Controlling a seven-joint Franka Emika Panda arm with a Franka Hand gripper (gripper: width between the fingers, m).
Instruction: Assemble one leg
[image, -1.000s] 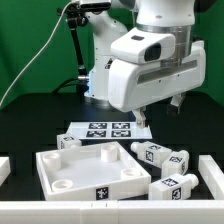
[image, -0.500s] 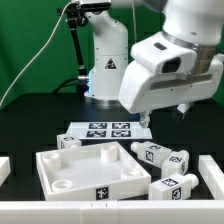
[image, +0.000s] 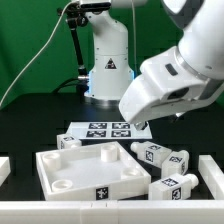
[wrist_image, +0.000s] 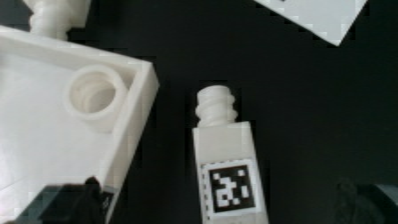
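In the wrist view a white leg (wrist_image: 222, 160) lies on the black table, tag marker up and ribbed round end pointing away from my gripper (wrist_image: 214, 205). The gripper is open and empty. Its dark fingers (wrist_image: 63, 205) stand wide apart on either side of the leg's blocky end, above it and not touching. The large white tray-like panel (wrist_image: 54, 110) lies right beside this leg. In the exterior view three legs (image: 150, 152) (image: 176, 160) (image: 172, 185) lie to the right of the panel (image: 85, 170). The arm's hand (image: 175, 85) hangs tilted above them and hides all but the fingertips.
Another leg (image: 70, 142) lies at the panel's far left corner and shows in the wrist view (wrist_image: 54, 15). The marker board (image: 105, 129) lies behind the panel, by the robot base (image: 108, 75). White blocks stand at the exterior view's left (image: 5, 165) and right (image: 212, 172) edges.
The arm's hand has swung to the exterior view's right and tilted over. The legs, the panel and the marker board have not moved.
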